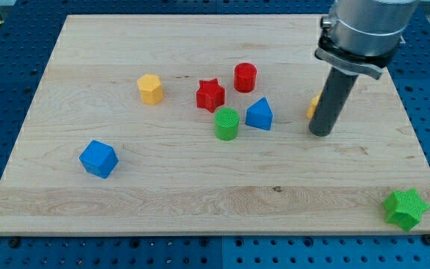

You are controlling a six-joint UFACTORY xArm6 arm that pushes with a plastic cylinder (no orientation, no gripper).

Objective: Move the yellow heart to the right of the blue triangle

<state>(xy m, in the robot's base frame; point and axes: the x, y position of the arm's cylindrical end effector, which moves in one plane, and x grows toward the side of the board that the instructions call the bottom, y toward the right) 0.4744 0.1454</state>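
Note:
The blue triangle (260, 114) lies near the board's middle. To its right, a yellow block (313, 107) peeks out from behind my rod; only a sliver of its left side shows, so I cannot make out its shape. My tip (320, 134) rests on the board right of the blue triangle, just below and in front of the yellow block, apparently touching it. A gap of bare board lies between the blue triangle and the tip.
A green cylinder (227, 124) sits just left of the blue triangle. A red star (210, 94) and a red cylinder (245, 77) lie above it. A yellow hexagon (150, 88) is further left, a blue cube (98, 158) at lower left, and a green star (406, 208) at the lower right corner.

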